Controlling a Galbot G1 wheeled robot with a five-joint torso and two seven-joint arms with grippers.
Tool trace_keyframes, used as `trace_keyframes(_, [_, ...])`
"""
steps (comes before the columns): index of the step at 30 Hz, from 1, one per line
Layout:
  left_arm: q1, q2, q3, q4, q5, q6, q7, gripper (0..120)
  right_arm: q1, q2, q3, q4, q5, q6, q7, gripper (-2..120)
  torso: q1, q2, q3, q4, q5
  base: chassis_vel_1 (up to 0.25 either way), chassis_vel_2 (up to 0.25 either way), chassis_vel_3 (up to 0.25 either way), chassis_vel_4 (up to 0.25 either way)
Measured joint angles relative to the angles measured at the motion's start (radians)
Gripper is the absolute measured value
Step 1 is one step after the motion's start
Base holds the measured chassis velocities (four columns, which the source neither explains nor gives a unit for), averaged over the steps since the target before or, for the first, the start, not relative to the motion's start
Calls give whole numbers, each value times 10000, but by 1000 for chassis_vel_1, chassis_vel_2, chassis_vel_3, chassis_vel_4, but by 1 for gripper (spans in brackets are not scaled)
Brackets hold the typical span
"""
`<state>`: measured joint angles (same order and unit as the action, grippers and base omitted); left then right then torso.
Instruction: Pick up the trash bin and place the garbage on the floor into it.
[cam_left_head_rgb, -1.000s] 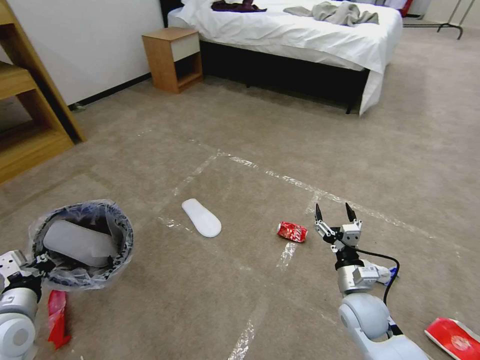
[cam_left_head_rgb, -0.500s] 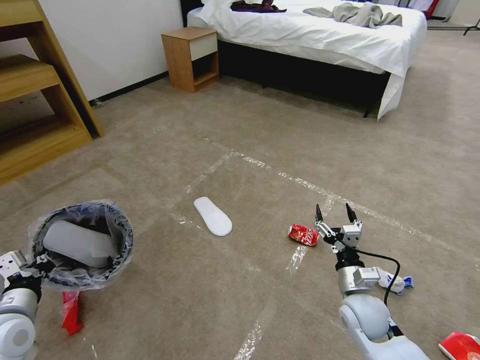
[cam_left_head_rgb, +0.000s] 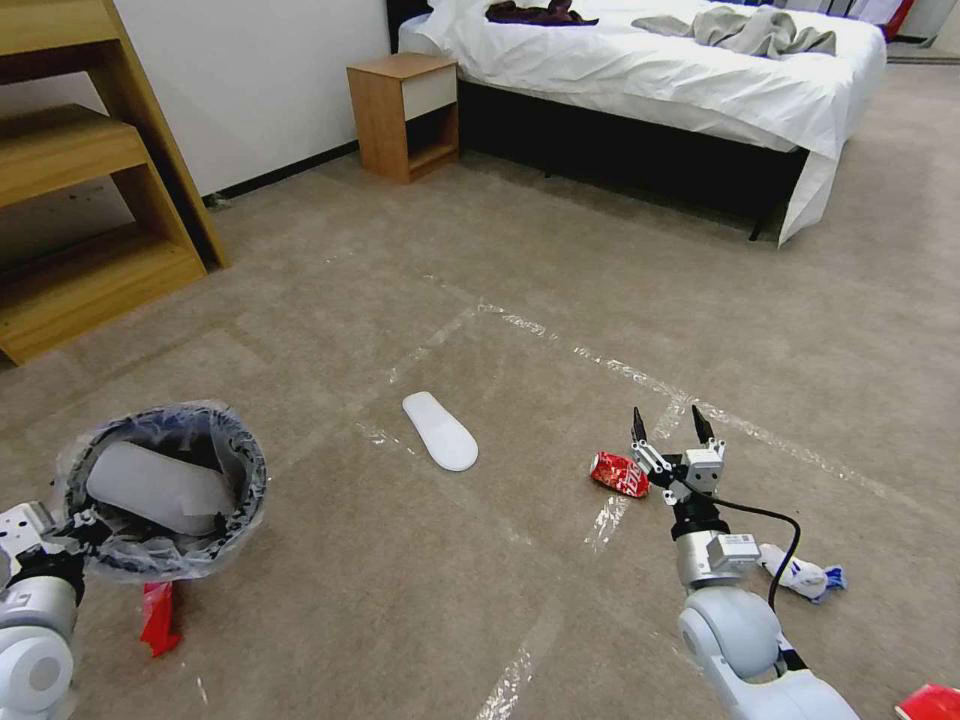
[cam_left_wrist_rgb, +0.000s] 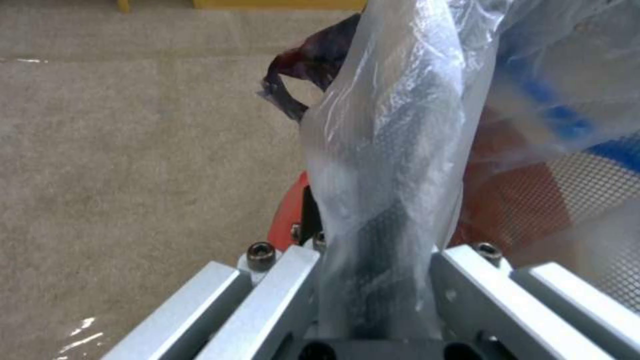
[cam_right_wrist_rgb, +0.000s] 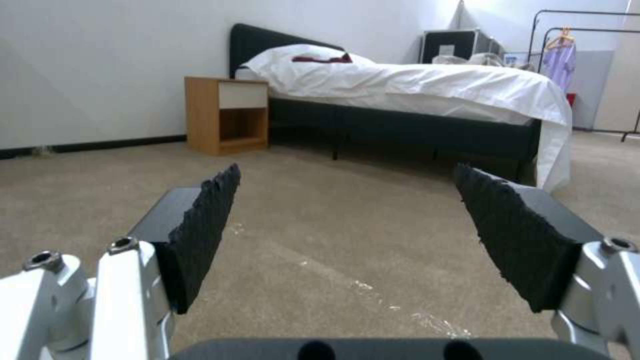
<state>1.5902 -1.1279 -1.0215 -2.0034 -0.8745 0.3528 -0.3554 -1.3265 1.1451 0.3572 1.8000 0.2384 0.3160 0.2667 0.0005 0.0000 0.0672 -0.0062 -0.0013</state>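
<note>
- Bedroom: beige carpet floor (cam_left_head_rgb: 520, 250) crossed by shiny clear tape strips (cam_left_head_rgb: 620, 368); white-sheeted bed (cam_left_head_rgb: 660, 70) on a dark frame at the far side, wooden nightstand (cam_left_head_rgb: 405, 115) beside it, wooden shelving (cam_left_head_rgb: 90, 200) on the left.
- Trash bin (cam_left_head_rgb: 165, 490): round, lined with a clear plastic bag printed in blue, held up off the carpet at the lower left; one white slipper (cam_left_head_rgb: 155, 488) lying inside.
- Left gripper (cam_left_head_rgb: 75, 525): clamped on the near rim of the bin; in the left wrist view, bag plastic (cam_left_wrist_rgb: 393, 150) bunched between the metal fingers, mesh bin wall behind.
- Right gripper (cam_left_head_rgb: 667, 432): spread wide, nothing held, black toothed pads (cam_right_wrist_rgb: 207, 225) well apart, pointing forward low over the carpet.
- White flat slipper (cam_left_head_rgb: 440, 430): on the floor, centre, on bare carpet.
- Crushed red drink can (cam_left_head_rgb: 617, 473): on the floor, just left of the right gripper.
- Crumpled white tissue with blue (cam_left_head_rgb: 800, 575): on the carpet right of the right arm.
- Red wrapper (cam_left_head_rgb: 158, 615): on the carpet under the bin.
- Red piece (cam_left_head_rgb: 930, 702): at the lower right corner, cut off by the edge.
</note>
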Motion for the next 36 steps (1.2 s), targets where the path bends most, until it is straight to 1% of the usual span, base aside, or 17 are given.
trace_keyframes(36, [31, -22, -21, -18, 32, -124, -23, 0, -50, 43, 37, -36, -264, -52, 3, 83, 0, 0, 0, 0, 0, 0, 0, 0, 0])
